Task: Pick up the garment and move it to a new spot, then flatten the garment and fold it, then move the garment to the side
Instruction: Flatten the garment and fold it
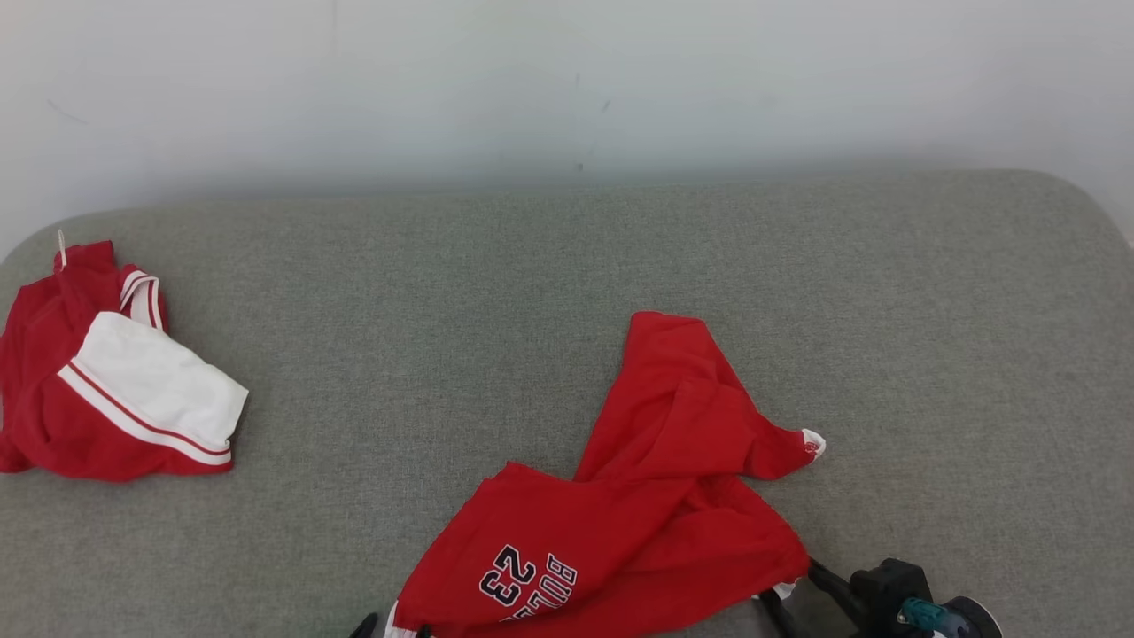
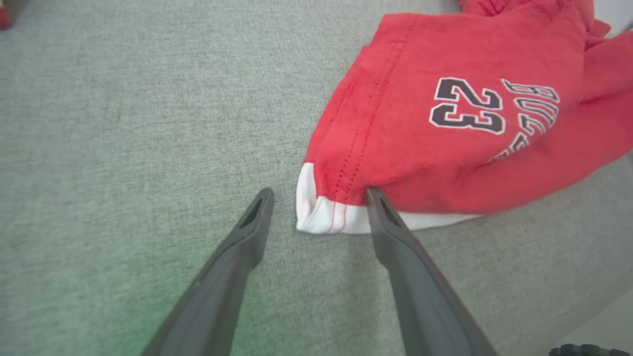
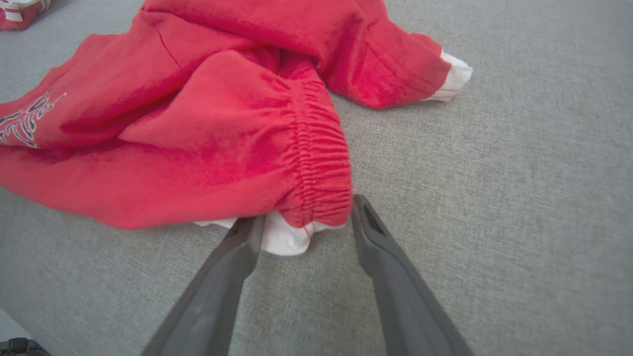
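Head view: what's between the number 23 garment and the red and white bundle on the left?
Only bare grey upholstery lies between garment and bundle, per the head view.

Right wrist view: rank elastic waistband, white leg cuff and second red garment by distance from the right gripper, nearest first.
1. elastic waistband: right at the right gripper, by its fingertips.
2. white leg cuff: upper right.
3. second red garment: far top-left corner.
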Controlling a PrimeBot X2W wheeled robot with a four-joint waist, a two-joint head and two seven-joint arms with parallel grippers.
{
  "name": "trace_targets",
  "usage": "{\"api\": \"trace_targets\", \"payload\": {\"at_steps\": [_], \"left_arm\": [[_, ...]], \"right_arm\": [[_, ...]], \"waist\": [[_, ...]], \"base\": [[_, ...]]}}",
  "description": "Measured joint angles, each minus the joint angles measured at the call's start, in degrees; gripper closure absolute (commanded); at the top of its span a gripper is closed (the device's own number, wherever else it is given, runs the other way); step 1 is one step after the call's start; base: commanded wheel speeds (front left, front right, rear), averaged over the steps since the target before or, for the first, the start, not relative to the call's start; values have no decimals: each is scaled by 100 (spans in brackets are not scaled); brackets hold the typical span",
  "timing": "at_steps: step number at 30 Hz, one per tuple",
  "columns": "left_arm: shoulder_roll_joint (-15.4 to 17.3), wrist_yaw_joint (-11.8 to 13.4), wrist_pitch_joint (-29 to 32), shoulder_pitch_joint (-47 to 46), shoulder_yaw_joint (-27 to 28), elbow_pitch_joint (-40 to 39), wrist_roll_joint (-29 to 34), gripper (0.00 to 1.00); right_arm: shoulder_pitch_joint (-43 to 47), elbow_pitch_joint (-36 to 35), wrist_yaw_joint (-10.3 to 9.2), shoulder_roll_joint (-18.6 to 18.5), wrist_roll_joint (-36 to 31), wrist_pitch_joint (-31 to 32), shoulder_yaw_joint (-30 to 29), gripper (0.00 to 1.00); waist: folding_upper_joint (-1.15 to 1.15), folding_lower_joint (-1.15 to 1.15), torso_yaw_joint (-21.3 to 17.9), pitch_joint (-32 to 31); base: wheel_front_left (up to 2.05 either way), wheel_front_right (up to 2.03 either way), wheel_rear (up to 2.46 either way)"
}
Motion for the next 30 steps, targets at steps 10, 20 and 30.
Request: {"api": "trace_targets", "payload": {"at_steps": [10, 20, 30], "left_arm": [[-14, 0, -2, -57, 75, 14, -221, 100], [188, 1, 2, 2, 719, -1358, 198, 100], [1106, 0, 1029, -2908, 130, -2330, -236, 100]], "right_arm": [[-75, 81, 0, 47, 204, -359, 103, 100], [-212, -808, 0, -3, 443, -144, -27, 100], [-2594, -1467, 0, -118, 806, 802, -263, 100]], "waist": [[0, 0, 5, -2], [0, 0, -17, -35], [0, 0, -119, 486]], "base": [[0, 0, 0], [0, 0, 0], [0, 0, 0]]}}
